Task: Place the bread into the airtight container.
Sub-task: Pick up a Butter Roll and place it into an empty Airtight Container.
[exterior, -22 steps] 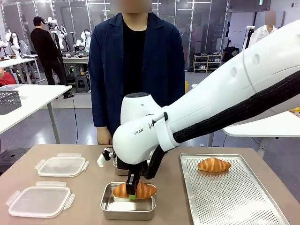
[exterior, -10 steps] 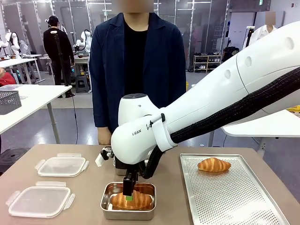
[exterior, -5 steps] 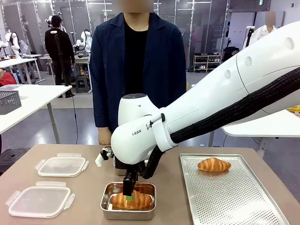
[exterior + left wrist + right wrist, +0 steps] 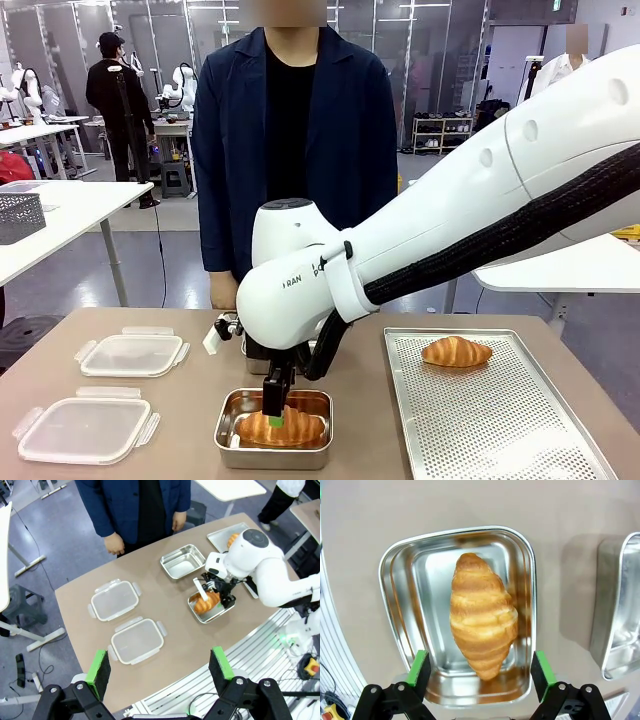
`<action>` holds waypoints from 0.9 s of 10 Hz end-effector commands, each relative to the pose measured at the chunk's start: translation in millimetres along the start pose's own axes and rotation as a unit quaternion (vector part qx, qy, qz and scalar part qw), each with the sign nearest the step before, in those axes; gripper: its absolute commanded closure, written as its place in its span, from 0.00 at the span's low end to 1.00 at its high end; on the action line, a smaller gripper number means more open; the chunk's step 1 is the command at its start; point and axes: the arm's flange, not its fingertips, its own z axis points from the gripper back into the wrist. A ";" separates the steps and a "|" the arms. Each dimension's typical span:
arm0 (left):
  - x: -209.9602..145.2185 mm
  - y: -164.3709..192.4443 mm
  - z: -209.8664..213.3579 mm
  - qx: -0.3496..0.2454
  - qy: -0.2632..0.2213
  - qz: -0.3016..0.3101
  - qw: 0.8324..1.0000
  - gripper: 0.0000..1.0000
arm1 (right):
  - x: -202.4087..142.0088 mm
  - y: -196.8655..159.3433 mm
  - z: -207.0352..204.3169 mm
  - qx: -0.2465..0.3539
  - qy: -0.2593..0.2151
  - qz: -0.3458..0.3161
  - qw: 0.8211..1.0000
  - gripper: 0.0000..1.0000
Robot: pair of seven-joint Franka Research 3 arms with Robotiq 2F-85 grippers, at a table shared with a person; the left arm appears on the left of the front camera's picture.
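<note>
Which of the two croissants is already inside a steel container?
The croissant under the right gripper, jaws open, lying in the near steel container; the other croissant sits on the perforated tray.

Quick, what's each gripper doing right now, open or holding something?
Left gripper: open, holding nothing.
Right gripper: open, over the croissant lying in the metal container.

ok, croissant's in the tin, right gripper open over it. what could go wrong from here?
1. Right gripper sits open, low astride the croissant; a tilted retreat could snag a pad and drag it or the container.
2. The second container stands close; a sideways swing might knock it.
</note>
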 end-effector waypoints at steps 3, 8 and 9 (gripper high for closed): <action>0.3 0.0 0.3 -0.002 0.001 -0.006 1.000 0.00 | -65.0 10.5 122.6 -0.037 0.000 -0.051 0.998 0.00; 0.3 0.0 0.3 -0.002 0.001 -0.006 1.000 0.00 | -220.0 8.6 214.2 -0.082 -0.051 -0.209 0.973 0.00; 0.3 0.0 0.3 -0.002 0.001 -0.006 1.000 0.00 | -248.7 4.6 219.4 -0.091 -0.062 -0.240 0.964 0.00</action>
